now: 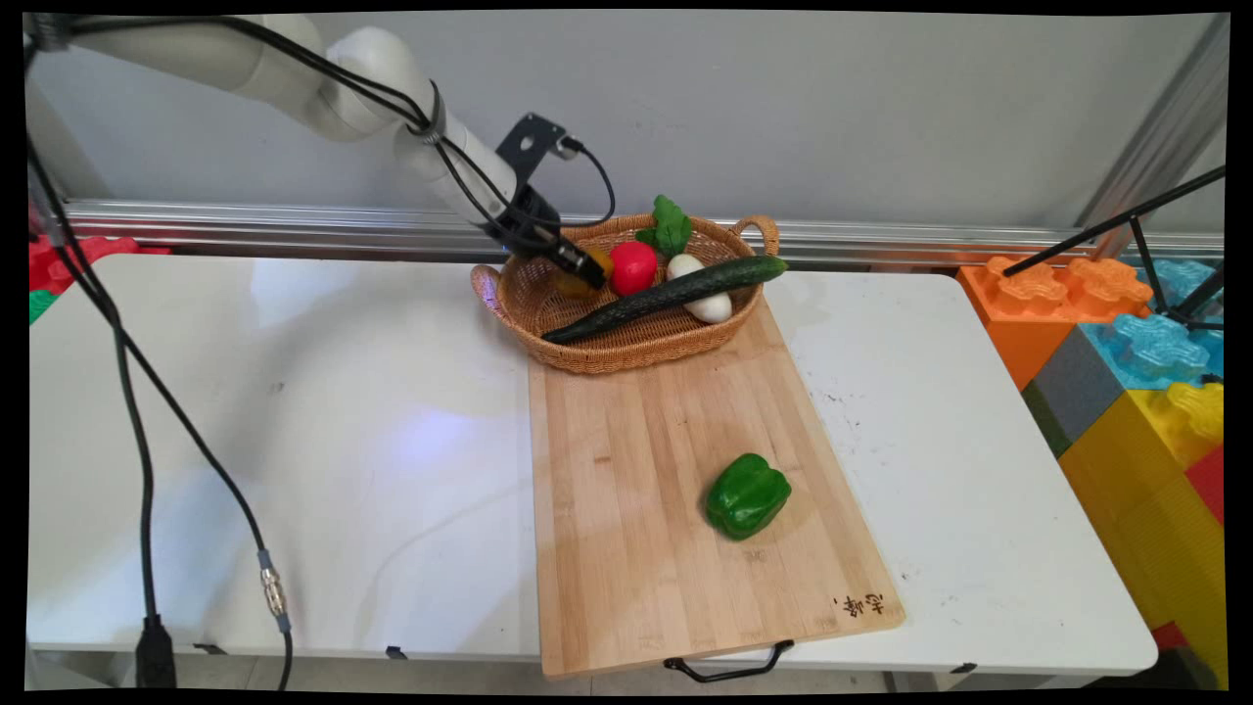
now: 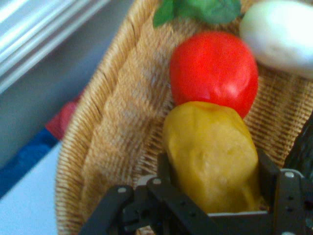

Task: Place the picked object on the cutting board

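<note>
Gripping yellow vegetable [image 2: 211, 154] in basket [image 2: 105, 127], beside tomato [image 2: 213, 72].

In front of me: one wicker basket [image 1: 548, 304], one wooden cutting board [image 1: 646, 470], one green bell pepper [image 1: 748, 495], one cucumber [image 1: 666, 297], one red tomato [image 1: 632, 267], one yellow potato [image 2: 212, 154], one white radish [image 1: 707, 299], one leafy green sprig [image 1: 670, 225].

A yellow potato-like vegetable [image 2: 212, 154] lies in the wicker basket [image 1: 626, 343], touching the red tomato [image 2: 213, 68].
</note>
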Controlling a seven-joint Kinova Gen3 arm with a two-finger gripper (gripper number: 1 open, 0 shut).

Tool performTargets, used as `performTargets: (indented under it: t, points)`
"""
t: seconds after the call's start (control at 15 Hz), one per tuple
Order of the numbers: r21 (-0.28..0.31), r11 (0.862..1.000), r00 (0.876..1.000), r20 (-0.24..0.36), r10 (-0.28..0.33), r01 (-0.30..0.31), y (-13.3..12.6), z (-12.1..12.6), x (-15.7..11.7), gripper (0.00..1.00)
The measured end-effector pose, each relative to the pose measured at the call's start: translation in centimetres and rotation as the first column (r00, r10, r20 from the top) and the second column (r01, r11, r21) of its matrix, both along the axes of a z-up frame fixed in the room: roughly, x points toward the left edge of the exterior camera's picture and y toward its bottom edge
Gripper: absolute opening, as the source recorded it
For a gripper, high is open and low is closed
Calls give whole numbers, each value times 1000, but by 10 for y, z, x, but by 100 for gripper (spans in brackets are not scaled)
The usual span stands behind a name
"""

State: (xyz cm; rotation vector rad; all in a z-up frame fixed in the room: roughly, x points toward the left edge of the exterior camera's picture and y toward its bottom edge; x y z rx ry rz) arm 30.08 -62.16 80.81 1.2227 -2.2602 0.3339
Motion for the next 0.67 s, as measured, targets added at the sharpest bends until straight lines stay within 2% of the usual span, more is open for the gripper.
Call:
performTargets:
  t: [0.2,0.4,0.53,0.67]
  points:
    - [-73,997,999,19,-29,30,7,24,-6,0]
    - [-143,987,997,27,-75,78,16,50,-20,0]
    - [-181,974,991,16,-133,134,27,68,-36,0]
    - [-189,964,982,-2,-191,188,39,79,-53,0]
